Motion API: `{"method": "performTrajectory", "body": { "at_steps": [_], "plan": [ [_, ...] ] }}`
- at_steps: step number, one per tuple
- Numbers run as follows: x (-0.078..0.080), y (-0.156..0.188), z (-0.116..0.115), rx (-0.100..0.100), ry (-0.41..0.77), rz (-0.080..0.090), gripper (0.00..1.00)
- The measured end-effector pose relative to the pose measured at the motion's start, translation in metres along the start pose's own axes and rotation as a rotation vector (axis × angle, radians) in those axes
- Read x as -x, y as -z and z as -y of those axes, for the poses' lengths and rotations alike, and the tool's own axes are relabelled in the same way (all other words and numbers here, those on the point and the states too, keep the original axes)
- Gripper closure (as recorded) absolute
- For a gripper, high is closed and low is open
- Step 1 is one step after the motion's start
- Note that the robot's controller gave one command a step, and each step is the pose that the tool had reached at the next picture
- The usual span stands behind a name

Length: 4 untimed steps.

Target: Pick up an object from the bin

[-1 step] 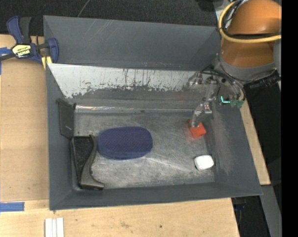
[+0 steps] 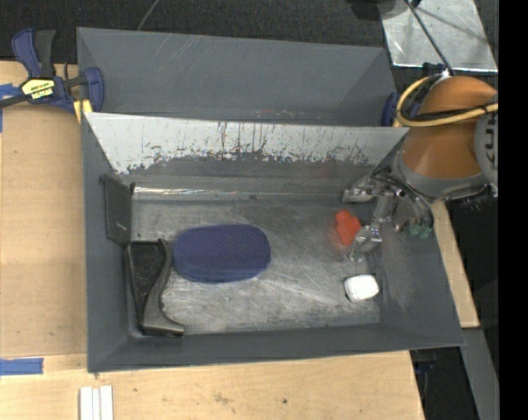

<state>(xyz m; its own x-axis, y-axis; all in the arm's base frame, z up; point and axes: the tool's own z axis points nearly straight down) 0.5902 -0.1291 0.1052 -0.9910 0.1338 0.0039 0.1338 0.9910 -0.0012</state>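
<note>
The grey metal bin (image 2: 246, 151) has a sloped far wall streaked with dark marks and a scuffed floor with a few things lying on it. The arm comes in from the right, with its orange cover (image 2: 443, 147) above the bin's far right corner. Largest on the floor is a dark blue oval pad (image 2: 221, 254), left of centre, its long axis running left to right. Next is a black angled piece (image 2: 151, 291) against the left wall, running from far to near with a foot turned right at the near end. The gripper (image 2: 364, 239) hangs over the right part of the floor, and whether it is open or closed cannot be told. A small red-orange lump (image 2: 346, 227) lies just to its left, so close that contact cannot be ruled out, and it does not sit inside the gripper. Smallest is a white rounded piece (image 2: 362, 288), nearer than the gripper and apart from it. By my judgement the red lump is the likelier pick, needing only a small shift left to be straddled.
</note>
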Motion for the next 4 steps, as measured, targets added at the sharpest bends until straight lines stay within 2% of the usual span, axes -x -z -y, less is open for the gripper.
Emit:
{"method": "performTrajectory", "body": {
  "at_steps": [1, 2, 3, 4],
  "plan": [
    [0.005, -0.029, 0.014, 0.0, 0.274, 0.005, 0.0],
    [0.006, -0.028, 0.014, 0.0, 0.274, 0.009, 1.0],
    [-0.004, 0.092, 0.007, -0.002, 0.266, 0.017, 1.0],
    [0.0, 0.161, -0.001, -0.003, 0.515, 0.014, 1.0]
  ]
}}
